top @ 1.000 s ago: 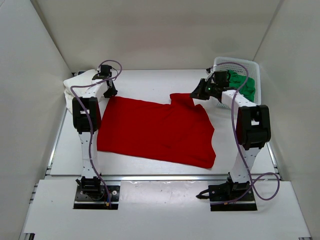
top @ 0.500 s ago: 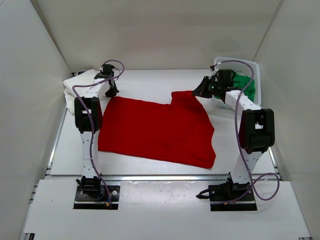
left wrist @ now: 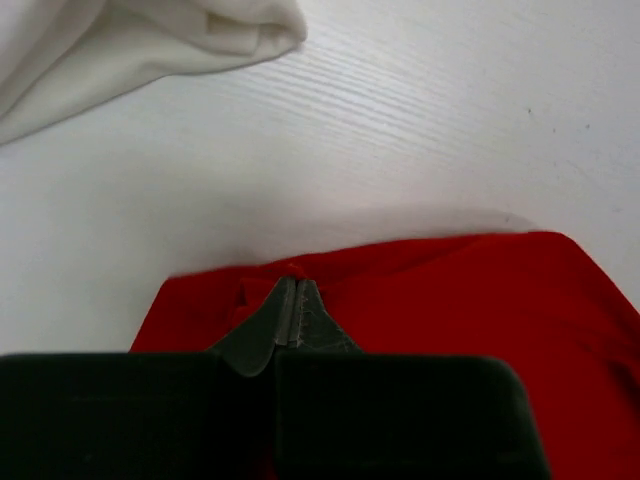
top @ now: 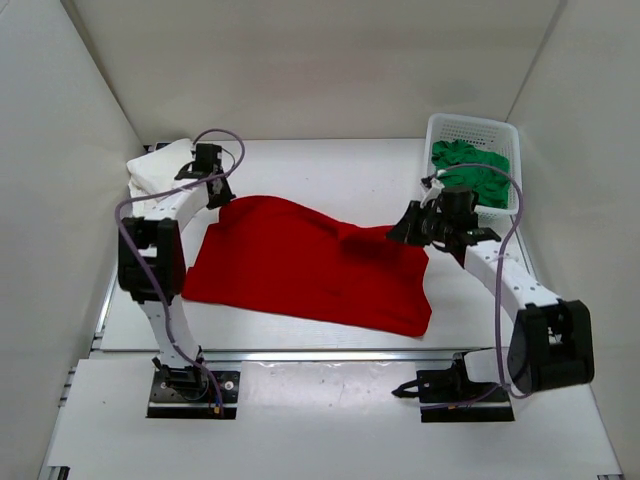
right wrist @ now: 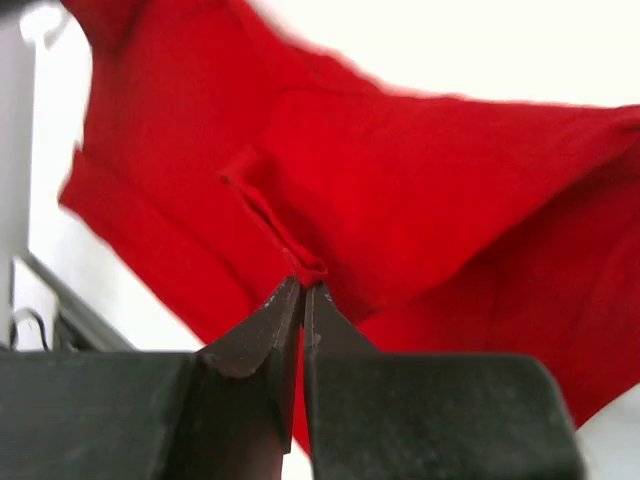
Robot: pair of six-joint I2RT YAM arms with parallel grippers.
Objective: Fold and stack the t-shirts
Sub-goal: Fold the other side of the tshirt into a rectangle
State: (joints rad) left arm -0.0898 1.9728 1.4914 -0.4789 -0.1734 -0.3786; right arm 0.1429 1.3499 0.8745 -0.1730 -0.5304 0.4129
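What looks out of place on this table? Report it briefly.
Nothing spilled or damaged. The red t-shirt lies askew and rumpled, its far edge pinched by the left end effector and right end effector; the green t-shirt sits crumpled in the basket.

left arm (top: 172,318) and right arm (top: 503,277): white links, black joints (top: 150,262), looping purple cables (top: 220,131), black base plates (top: 230,400), dark tool fingers (left wrist: 262,335).

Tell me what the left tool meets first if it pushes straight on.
Probably bare table; the left tool, shut on the red t-shirt, points just beside the off-white t-shirt.
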